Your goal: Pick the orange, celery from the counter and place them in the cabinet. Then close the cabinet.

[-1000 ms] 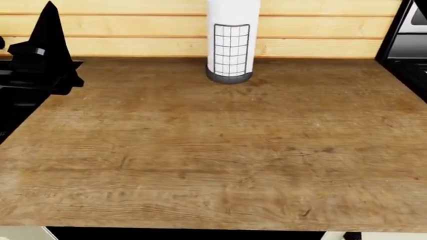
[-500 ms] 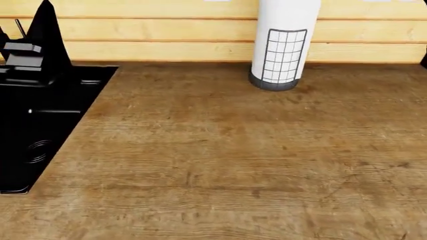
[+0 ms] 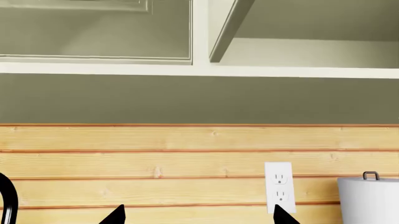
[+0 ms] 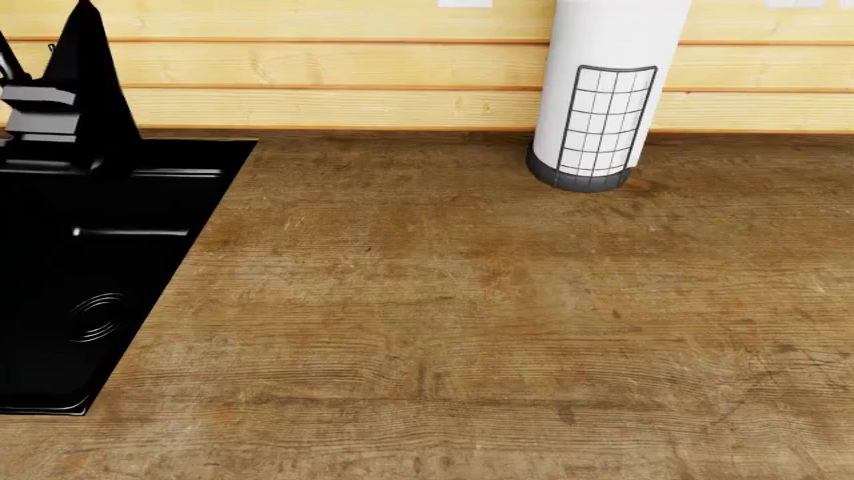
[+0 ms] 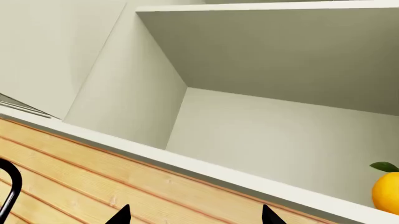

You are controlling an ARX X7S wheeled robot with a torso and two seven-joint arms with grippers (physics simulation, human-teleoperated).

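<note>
Fingers: only the black tips of the right gripper [image 5: 194,215] and left gripper [image 3: 199,215] showed, spread apart with nothing between them.
Orange: orange [image 5: 386,186] sat inside the open cabinet [image 5: 262,140], up above and off to the side of the right tips, leaf on top.
Celery: couldn't spot it anywhere.
Counter: bare wood counter [image 4: 507,320], black sink [image 4: 80,270] at one end.
Wall: paper towel roll [image 4: 607,90] against the planks, outlet [image 3: 279,186] just above one left tip.

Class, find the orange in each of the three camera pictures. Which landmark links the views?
Head view: not in it.
Left wrist view: not in it.
Right wrist view: the orange sits at the right edge, inside the open wall cabinet.
Shared landmark: the wooden plank wall, in all three.
</note>
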